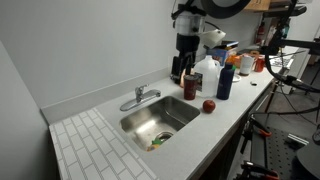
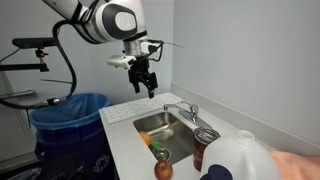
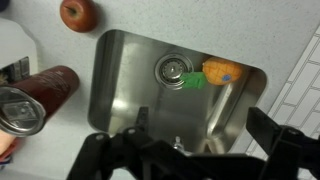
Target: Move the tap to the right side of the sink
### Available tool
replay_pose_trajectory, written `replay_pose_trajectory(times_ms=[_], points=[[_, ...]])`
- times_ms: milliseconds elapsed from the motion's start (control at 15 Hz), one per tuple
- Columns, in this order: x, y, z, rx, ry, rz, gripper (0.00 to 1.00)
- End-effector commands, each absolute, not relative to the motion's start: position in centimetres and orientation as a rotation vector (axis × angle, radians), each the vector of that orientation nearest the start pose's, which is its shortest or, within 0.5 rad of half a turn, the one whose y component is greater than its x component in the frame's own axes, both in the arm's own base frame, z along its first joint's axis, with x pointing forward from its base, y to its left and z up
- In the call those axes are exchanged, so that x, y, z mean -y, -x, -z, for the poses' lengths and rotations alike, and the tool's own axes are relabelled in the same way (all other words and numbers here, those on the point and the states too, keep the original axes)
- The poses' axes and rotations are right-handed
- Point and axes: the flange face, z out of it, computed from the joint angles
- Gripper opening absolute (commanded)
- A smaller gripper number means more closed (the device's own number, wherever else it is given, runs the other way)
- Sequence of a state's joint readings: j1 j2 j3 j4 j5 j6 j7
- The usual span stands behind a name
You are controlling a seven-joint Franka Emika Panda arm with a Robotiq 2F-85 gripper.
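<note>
The chrome tap [image 1: 140, 97] stands on the white counter behind the steel sink [image 1: 176, 112], with its spout over the basin's tile-side end. In both exterior views my gripper [image 1: 185, 65] hangs open and empty in the air, well above the counter and apart from the tap [image 2: 185, 110]. It is above the sink [image 2: 150, 123] edge [image 2: 148, 80]. In the wrist view the sink [image 3: 125, 95] lies below my spread fingers [image 3: 190, 150], and a slim shiny strip [image 3: 224, 108] looks like the spout. An orange and green item [image 3: 222, 71] lies beside the drain [image 3: 173, 68].
A red apple [image 1: 209, 105], a dark red can [image 1: 190, 86], a white jug [image 1: 207, 75] and a blue bottle [image 1: 225, 80] crowd the counter on one side of the sink. White tiles [image 1: 90, 145] lie on the other side. A blue bin [image 2: 70, 115] stands beyond the counter.
</note>
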State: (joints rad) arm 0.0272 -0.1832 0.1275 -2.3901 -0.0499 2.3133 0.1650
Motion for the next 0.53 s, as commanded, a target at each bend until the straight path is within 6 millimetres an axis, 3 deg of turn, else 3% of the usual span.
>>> replay_pose_trajectory(times_ms=[0,467], points=[[-9.9,-52.0,-38.2,0.152,3.142,0.199,1.00],[-11.3,-56.1,-35.5,0.321,3.099,0.217,1.00]])
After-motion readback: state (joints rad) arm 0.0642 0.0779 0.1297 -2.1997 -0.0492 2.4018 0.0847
